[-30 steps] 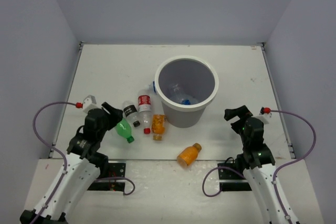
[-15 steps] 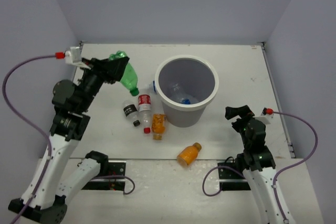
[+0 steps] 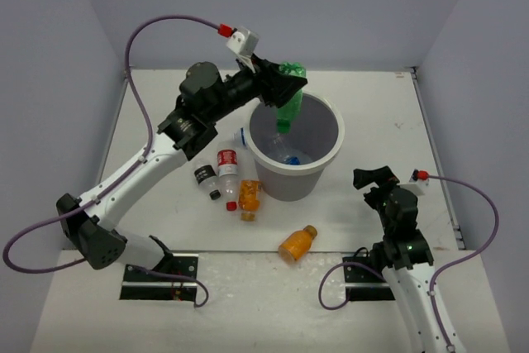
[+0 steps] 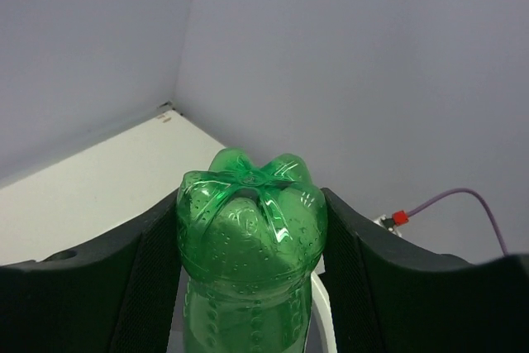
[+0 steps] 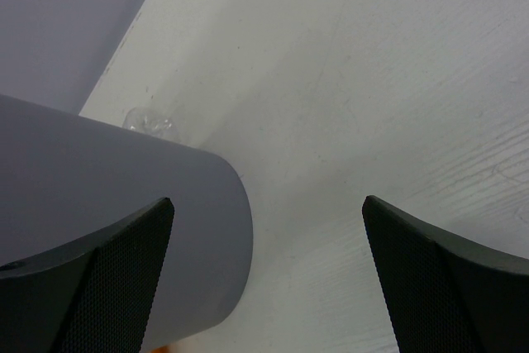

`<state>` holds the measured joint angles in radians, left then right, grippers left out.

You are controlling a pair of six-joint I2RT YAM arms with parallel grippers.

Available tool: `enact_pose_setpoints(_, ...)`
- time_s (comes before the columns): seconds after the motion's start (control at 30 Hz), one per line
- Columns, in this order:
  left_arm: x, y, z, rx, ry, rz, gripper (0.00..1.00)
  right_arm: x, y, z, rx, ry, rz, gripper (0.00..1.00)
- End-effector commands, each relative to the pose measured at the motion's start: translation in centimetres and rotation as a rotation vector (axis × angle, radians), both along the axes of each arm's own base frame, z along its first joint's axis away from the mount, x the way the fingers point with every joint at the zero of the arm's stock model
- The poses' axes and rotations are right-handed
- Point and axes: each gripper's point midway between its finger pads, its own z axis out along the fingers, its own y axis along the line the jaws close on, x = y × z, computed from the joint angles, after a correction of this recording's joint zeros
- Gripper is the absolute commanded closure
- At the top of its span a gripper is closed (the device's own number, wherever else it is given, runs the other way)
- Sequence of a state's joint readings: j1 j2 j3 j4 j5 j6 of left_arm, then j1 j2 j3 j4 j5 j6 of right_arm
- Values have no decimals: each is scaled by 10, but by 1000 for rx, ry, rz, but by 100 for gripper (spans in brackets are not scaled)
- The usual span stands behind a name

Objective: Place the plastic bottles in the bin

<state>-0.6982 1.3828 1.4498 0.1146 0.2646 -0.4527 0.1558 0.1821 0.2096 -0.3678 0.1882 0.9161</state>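
My left gripper (image 3: 285,87) is shut on a green bottle (image 3: 289,103) and holds it cap-down over the far-left part of the bin's (image 3: 250,131) opening. In the left wrist view the bottle's base (image 4: 252,221) fills the gap between the black fingers (image 4: 153,274), with the bin's white rim (image 4: 319,307) below. A red-labelled bottle (image 3: 227,163), a black-labelled one (image 3: 205,177) and an orange one (image 3: 249,197) lie left of the bin. Another orange bottle (image 3: 297,243) lies in front. My right gripper (image 3: 376,178) is open and empty, right of the bin's wall (image 5: 124,229).
A bottle lies inside the bin (image 3: 289,157), and a clear one (image 5: 149,121) rests against its far-left side. Grey walls close in the table on three sides. The left arm's cable (image 3: 157,26) arcs high over the table's left half.
The left arm has lifted the green bottle off the table's left side and swung it up and right, over the bin. The right arm has stayed put.
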Motion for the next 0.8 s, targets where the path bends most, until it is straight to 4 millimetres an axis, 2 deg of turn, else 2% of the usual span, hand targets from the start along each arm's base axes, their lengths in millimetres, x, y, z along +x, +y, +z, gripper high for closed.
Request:
enact_pose_setpoints(0.0, 22, -9, 1, 68, -40, 88, 27, 1, -2, 7, 17, -25, -21, 1)
enact_pose_setpoints(0.03, 24, -11, -3, 72, -28, 88, 1, 1, -2, 7, 18, -26, -22, 1)
enact_pose_setpoints(0.17, 23, -16, -8, 79, -13, 69, 0, 1, -3, 7, 12, -27, -22, 1)
enact_pose_setpoints(0.27, 18, -13, -3, 74, -14, 68, 0, -1, -3, 9, 4, -18, -18, 1)
enact_pose_setpoints(0.4, 12, 1, 7, 62, -11, 101, 0, -7, 4, 19, 2, -1, 32, 1)
enact_pose_setpoints(0.47, 5, 11, 1, 83, 2, 119, 0, -14, 9, 22, 7, 35, 66, 1)
enact_pose_setpoints(0.57, -7, 42, 5, 83, -2, 202, 0, -31, 25, 20, 5, 137, 178, 1)
enact_pose_setpoints(0.63, -4, 66, -12, 100, 38, 316, 0, -40, 37, 12, 7, 214, 270, 1)
enact_pose_setpoints(0.67, -5, 80, -17, 95, 54, 369, 0, -46, 53, 11, 37, 242, 364, 1)
enact_pose_setpoints(0.77, -17, 115, -28, 62, 85, 472, 0, -58, 70, 4, 78, 335, 475, 1)
